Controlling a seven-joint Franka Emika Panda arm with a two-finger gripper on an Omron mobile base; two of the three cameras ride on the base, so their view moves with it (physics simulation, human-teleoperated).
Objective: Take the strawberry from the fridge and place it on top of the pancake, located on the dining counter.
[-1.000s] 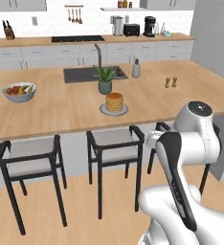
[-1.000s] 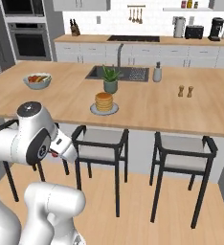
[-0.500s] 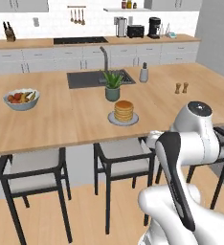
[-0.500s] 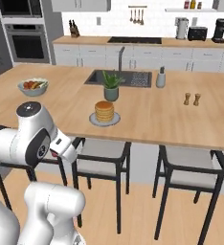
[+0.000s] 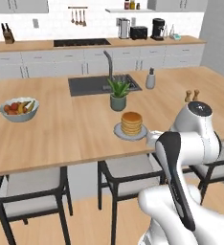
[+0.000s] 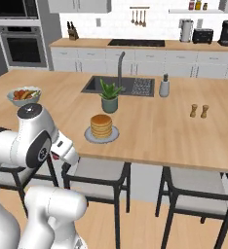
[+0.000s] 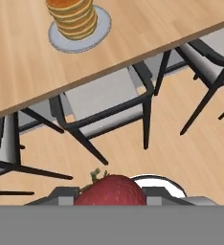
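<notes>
1. Hand view: the strawberry (image 7: 110,190) sits clamped in the gripper (image 7: 111,194), above the floor, short of the dining counter (image 7: 23,72).
2. Since earlier, the base has driven closer; the pancake (image 5: 131,123) looms larger.
3. One pancake stack, one plant (image 5: 117,93), one fruit bowl (image 5: 19,109), three stools (image 6: 97,177).

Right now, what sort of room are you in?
A home kitchen, by the look of it: a wood-topped dining counter with a built-in sink and stools, a cooktop on the back run, and a wall oven. The pancake sits on the counter.
</notes>
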